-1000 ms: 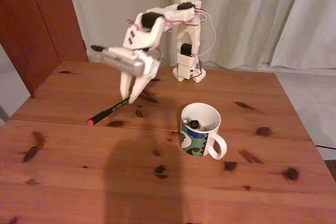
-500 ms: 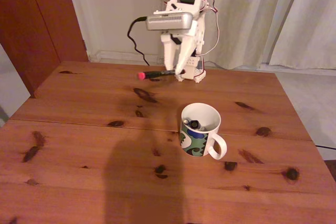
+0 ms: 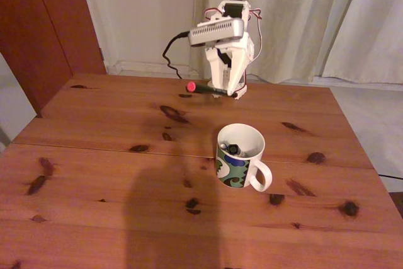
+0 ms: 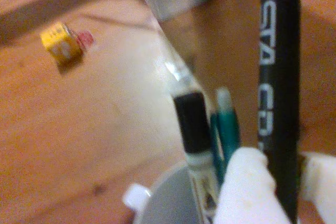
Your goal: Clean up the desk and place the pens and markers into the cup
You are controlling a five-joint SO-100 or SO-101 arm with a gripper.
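My claw (image 3: 221,92): clenched on the black pen (image 3: 211,89), lifted above the desk (image 3: 94,174).
Cup (image 3: 239,155): holds the marker (image 4: 195,140) and teal pen (image 4: 226,129).

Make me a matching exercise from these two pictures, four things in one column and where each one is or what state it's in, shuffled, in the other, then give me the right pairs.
Things:
1. black pen
2. white marker
3. cup
4. gripper

Places or states:
A. standing on the desk, handle toward the right in the fixed view
B. shut around a thin stick
C. held clear of the tabletop, red tip toward the left in the fixed view
D. standing inside the mug beside the teal pen

Pairs: 1-C, 2-D, 3-A, 4-B
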